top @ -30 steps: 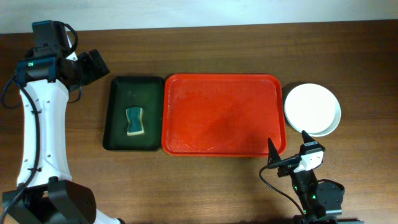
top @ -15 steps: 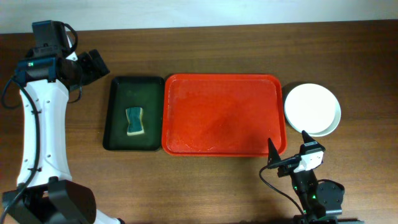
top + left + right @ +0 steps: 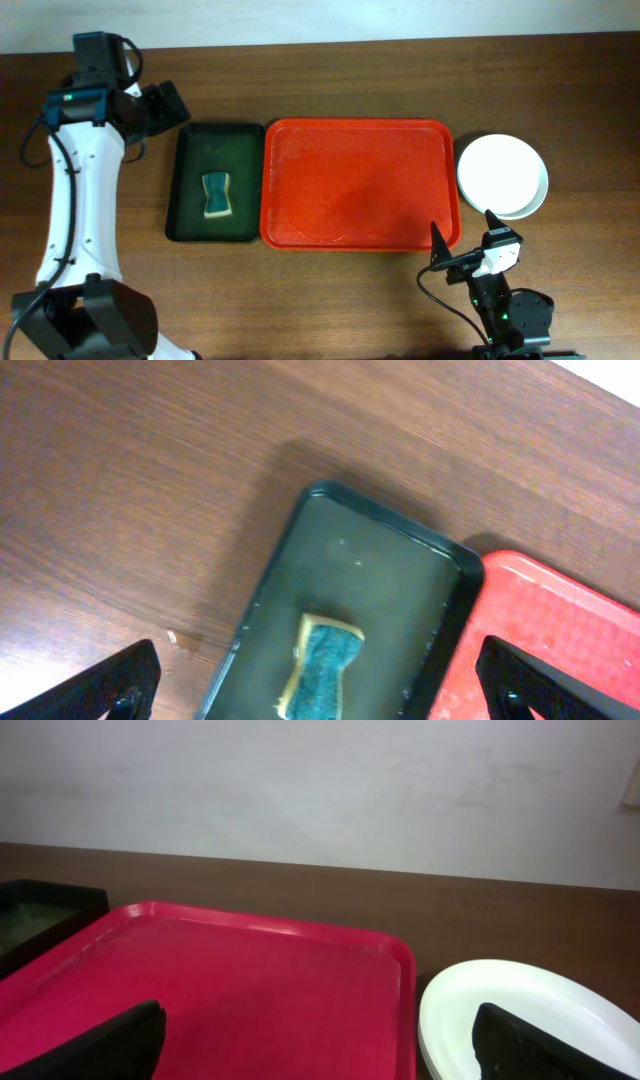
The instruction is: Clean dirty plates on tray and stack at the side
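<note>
Two pincers are in view, both spread wide and neither pinching anything. The right pincer sits low near the front edge of the desk, its dark fingers pointing toward the far edge. The plates lie just beyond it and slightly to its right, apart from the fingers. They are stacked on the bare wood just beside the right rim of the tray. The top plate is white, with a white edge showing beneath it (the number in the stack cannot be told). From the right wrist the plates appear ahead between the two fingers, toward the right one, with the tray ahead on the left.

The left pincer hangs toward the far left corner of the desk, well apart from the plates, with the whole tray between. Its wrist view looks down on a dark green tray holding a sponge with a teal top and a yellow layer beneath. A red corner of the tray shows at the right.

The tray lies flat at mid-desk, its red floor bare, its left rim just beside the dark green tray.

The desk is dark brown wood grain. A pale, plain wall runs along its far edge.
</note>
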Action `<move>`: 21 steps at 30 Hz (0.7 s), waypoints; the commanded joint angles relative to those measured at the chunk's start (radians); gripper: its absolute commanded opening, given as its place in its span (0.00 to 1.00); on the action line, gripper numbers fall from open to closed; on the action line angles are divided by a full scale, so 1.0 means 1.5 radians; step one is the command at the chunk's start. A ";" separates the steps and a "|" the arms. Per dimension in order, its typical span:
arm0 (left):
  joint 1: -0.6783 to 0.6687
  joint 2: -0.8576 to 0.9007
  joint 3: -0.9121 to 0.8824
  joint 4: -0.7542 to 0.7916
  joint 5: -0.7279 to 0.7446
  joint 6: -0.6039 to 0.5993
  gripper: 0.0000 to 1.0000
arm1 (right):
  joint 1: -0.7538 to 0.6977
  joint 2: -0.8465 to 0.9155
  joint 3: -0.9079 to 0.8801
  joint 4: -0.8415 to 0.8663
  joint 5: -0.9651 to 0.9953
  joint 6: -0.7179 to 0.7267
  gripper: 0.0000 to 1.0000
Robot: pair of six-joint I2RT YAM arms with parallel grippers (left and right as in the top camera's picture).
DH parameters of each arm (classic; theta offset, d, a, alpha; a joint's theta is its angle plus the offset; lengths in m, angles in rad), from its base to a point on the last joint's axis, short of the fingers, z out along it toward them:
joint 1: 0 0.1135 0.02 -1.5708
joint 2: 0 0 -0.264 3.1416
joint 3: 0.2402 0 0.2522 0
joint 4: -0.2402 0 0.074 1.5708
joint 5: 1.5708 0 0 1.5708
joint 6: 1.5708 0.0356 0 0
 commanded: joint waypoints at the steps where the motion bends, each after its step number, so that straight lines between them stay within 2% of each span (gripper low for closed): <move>1: -0.070 -0.027 -0.002 0.001 0.005 -0.004 0.99 | -0.004 -0.007 -0.004 -0.004 0.002 -0.002 0.99; 11: -0.290 -0.126 -0.002 0.001 0.005 -0.004 0.99 | -0.004 -0.007 -0.004 -0.004 0.002 -0.002 0.99; 17: -0.307 -0.188 -0.002 0.014 -0.027 -0.004 0.99 | -0.004 -0.007 -0.004 -0.004 0.002 -0.002 0.98; 21: -0.305 -0.241 -0.009 0.012 -0.101 -0.004 0.99 | -0.004 -0.007 -0.004 -0.004 0.002 -0.002 0.99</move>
